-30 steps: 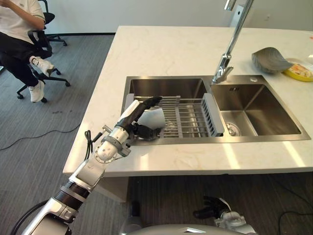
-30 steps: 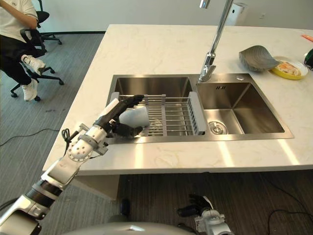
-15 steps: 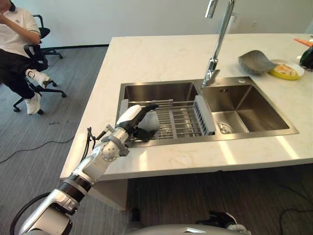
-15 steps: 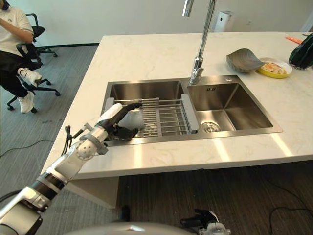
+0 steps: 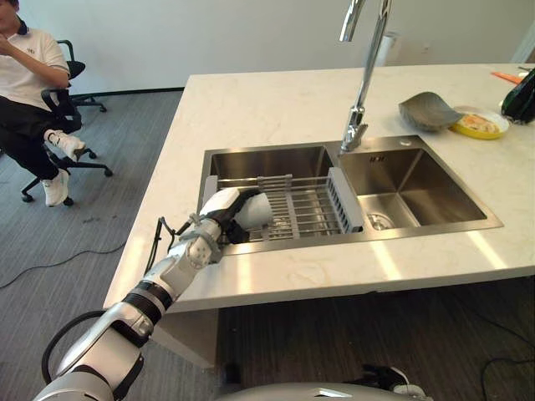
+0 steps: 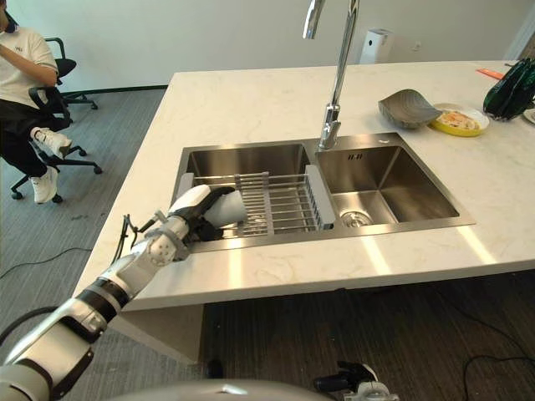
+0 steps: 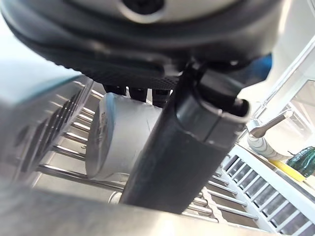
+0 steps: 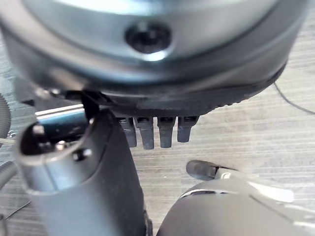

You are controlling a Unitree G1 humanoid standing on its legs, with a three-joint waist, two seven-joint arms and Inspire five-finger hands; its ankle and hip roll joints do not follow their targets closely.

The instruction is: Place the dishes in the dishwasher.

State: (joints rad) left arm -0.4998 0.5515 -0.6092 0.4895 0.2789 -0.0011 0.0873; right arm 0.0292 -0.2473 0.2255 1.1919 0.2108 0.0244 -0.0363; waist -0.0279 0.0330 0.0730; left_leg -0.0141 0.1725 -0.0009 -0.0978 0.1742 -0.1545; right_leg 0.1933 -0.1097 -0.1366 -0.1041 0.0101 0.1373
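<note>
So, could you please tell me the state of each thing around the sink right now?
Cup: lying on its side on the rack.
Rack: resting across the left basin.
Left hand: fingers open round the cup.
Right hand: hanging low, relaxed.
Tap: no water running.

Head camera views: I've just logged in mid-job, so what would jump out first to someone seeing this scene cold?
First, the left hand reaching into the sink's left basin, its fingers open round a white cup lying on its side on the wire rack. Next, the tall tap behind the sink, with a grey bowl and a yellow plate on the counter's far right. A seated person is at far left.
</note>
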